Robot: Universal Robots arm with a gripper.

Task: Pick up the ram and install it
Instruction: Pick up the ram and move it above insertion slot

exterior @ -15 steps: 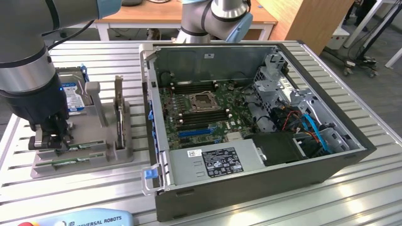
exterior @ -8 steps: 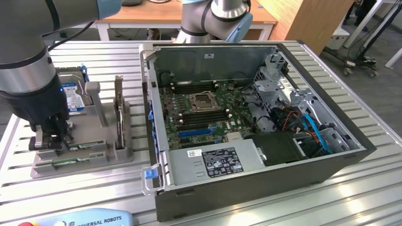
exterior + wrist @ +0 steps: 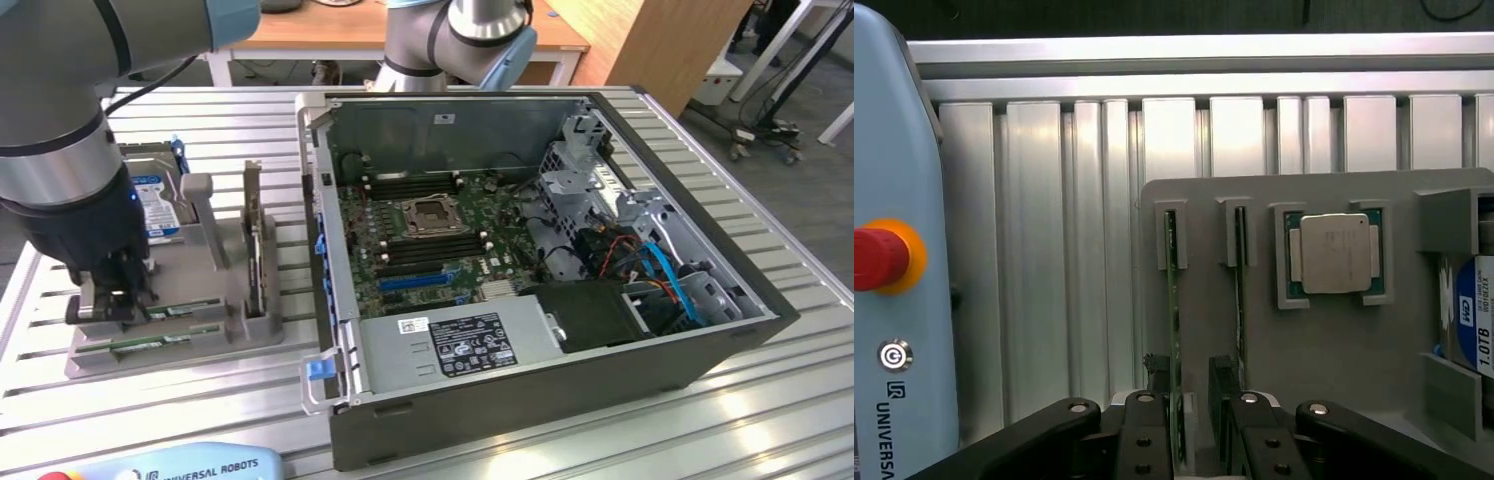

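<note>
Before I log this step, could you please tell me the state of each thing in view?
tool: open, straddling the ram.
ram: on edge in its holder slot, not gripped.
second stick: on edge in the next slot.
processor: seated in its pocket.
computer case: lying flat, side panel off.

Ram (image 3: 1174, 300) stands in holder (image 3: 1314, 360), on the exterior view's left of case (image 3: 561, 385).

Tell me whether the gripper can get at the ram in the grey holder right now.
Probably yes. The gripper hangs right over the grey holder, jaws open on either side of the ram standing on edge in its slot; nothing lies between.
</note>
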